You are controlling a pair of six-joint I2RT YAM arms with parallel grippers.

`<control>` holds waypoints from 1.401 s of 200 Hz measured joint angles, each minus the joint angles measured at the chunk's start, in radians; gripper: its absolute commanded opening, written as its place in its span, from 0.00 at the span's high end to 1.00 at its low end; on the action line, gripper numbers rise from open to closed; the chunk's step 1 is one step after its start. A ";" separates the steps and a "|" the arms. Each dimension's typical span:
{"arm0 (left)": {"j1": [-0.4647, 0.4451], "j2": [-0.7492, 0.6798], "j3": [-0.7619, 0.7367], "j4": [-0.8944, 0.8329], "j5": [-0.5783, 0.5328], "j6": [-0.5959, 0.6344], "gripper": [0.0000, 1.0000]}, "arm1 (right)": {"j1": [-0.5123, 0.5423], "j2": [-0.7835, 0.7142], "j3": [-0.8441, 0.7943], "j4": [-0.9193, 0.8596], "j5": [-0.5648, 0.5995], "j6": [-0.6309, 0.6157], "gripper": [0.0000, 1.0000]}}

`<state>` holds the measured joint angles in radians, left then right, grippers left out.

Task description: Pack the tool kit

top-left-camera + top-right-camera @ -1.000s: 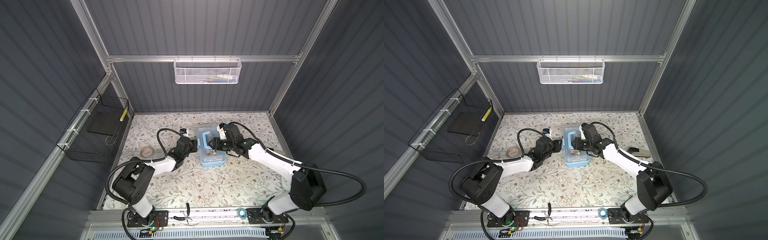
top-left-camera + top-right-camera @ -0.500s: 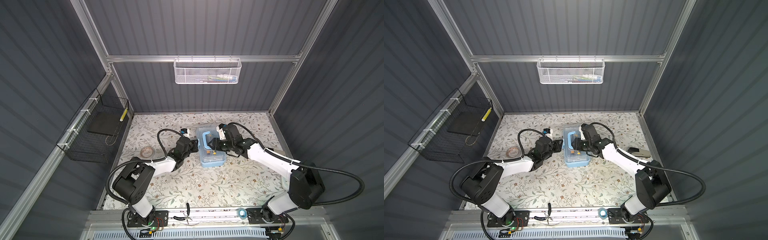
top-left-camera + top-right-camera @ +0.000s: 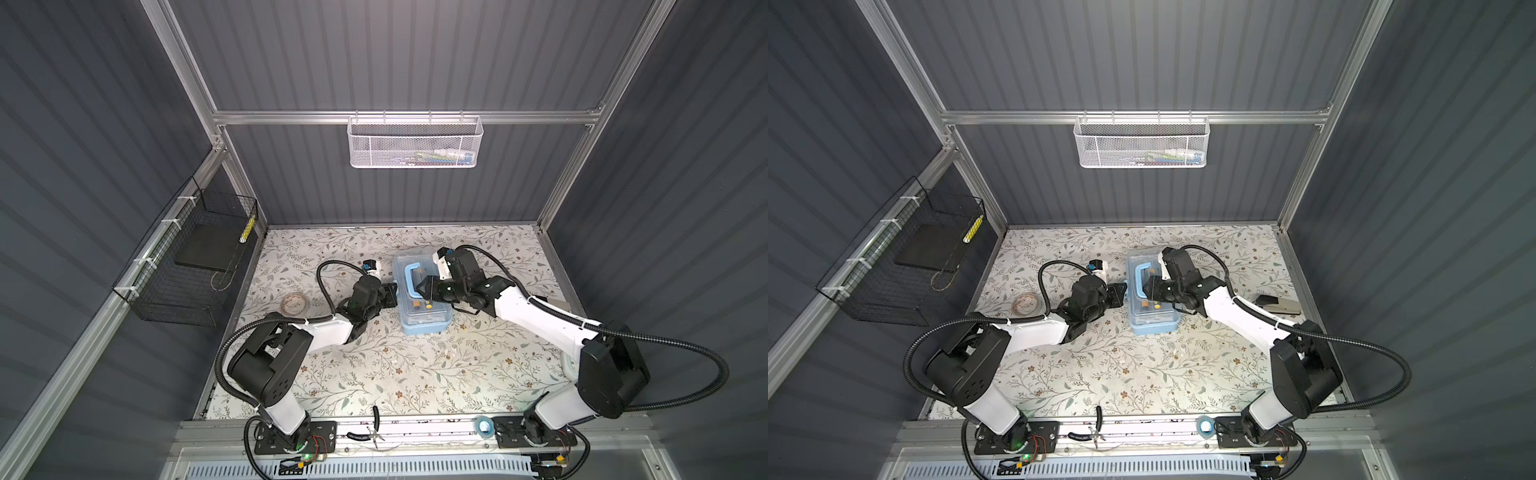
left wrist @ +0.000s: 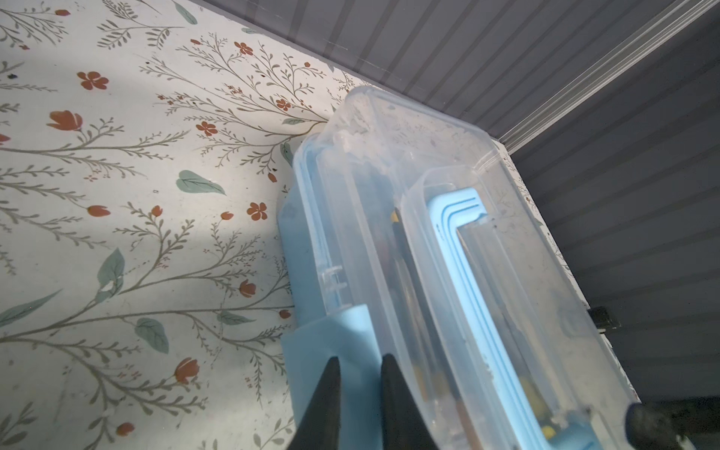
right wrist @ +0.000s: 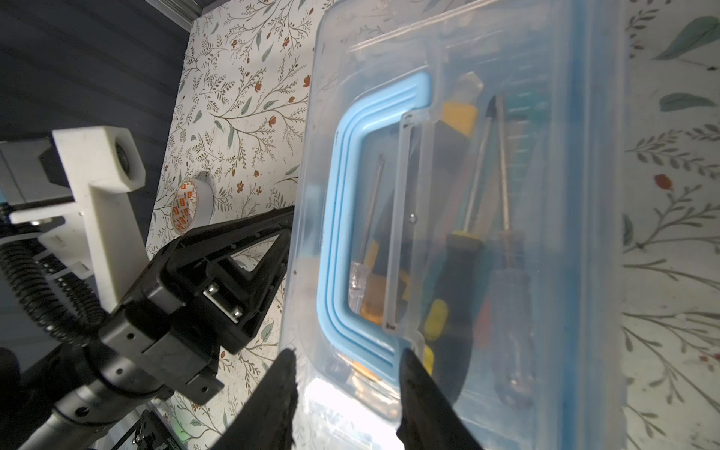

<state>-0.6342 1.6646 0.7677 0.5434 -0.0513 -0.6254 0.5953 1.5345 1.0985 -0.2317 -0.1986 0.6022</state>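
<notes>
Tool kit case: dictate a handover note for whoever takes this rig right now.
Left gripper: jaws nearly together, tips at the blue latch; grip unclear.
Right gripper: open, over the clear lid beside the handle, holding nothing.
Case: mid-table, lid down, screwdrivers and other tools inside.
Done: tools packed, lid down.
To do: probably fastening the latch; whether it is snapped shut cannot be seen.

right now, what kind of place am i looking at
Probably a robot test booth, not a workshop: two robot arms mounted on a rail, grey ribbed walls on a metal frame, and a tool case on a flowered table.
</notes>
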 measured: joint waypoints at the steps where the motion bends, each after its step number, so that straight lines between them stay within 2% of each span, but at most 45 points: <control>1: 0.000 0.000 0.000 0.000 0.000 0.000 0.81 | 0.000 0.000 0.000 0.000 0.000 0.000 0.55; 126: 0.000 0.024 -0.012 0.053 0.034 -0.015 0.89 | 0.001 0.012 -0.010 0.013 -0.008 0.000 0.55; 225: -0.001 0.055 -0.060 0.198 0.038 -0.086 0.88 | -0.008 -0.039 -0.059 0.049 -0.038 0.024 0.54; 280: -0.002 0.055 -0.102 0.266 0.052 -0.106 0.87 | -0.104 -0.172 -0.060 0.027 -0.028 0.016 0.39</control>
<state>-0.6357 1.7191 0.6659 0.8097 0.0006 -0.7311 0.4911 1.3624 1.0382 -0.2050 -0.2268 0.6182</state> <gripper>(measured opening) 0.126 0.580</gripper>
